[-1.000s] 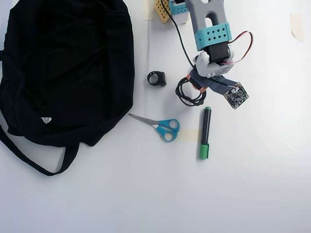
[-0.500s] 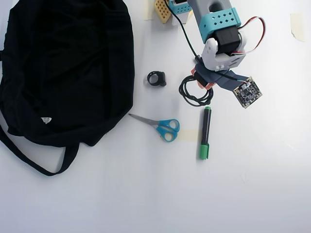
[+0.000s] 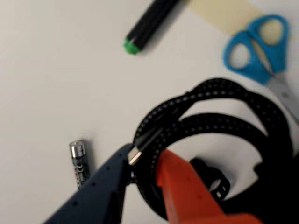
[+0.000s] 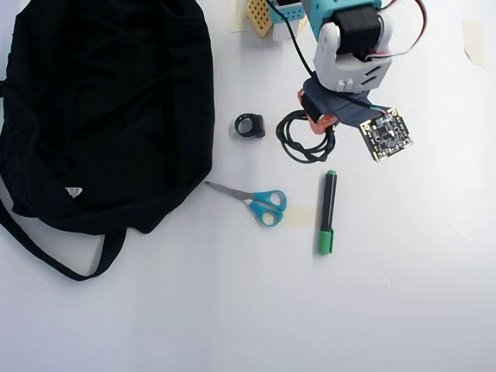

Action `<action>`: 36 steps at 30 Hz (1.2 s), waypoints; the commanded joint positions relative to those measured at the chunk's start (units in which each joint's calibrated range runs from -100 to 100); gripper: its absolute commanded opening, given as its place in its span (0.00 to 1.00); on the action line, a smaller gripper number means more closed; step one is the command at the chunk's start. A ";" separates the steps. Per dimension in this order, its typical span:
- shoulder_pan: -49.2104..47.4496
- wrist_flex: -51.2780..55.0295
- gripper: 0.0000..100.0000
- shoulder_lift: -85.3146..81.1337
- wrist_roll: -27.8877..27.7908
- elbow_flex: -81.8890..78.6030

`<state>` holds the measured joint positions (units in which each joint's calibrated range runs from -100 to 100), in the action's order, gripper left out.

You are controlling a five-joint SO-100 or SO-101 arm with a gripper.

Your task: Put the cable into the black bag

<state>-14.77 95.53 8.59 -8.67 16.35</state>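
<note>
- Since a second ago, arm has risen; cable (image 4: 304,142) coil has come up with it, marker (image 4: 327,212) and scissors (image 4: 260,204) haven't.
- Jaws (image 3: 140,170): nearly closed, pinching only one or two strands near the silver plug tip, wrist view.
- Risk: thin edge grip, coil could slip out or unwind on lift and snag the ring clip (image 4: 249,125).
- Risk: black bag (image 4: 108,108) sits well apart at overhead left; long carry, wide opening visible.
- Cable: braided black cord, small round coil, held above the desk near the clip.
</note>
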 commanded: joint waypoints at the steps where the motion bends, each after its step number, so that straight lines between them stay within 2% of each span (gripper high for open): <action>1: 2.50 0.59 0.02 -4.03 0.86 1.62; 14: 10.95 3.60 0.02 -8.01 0.86 1.44; 25: 18.06 3.69 0.02 -16.39 0.91 -8.18; 30: 23.67 3.60 0.02 -17.97 5.47 -8.72; 33: 28.38 3.26 0.02 -18.05 10.87 -8.54; 36: 32.64 2.31 0.02 -18.05 13.55 -7.91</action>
<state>12.71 97.94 -6.68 1.05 7.47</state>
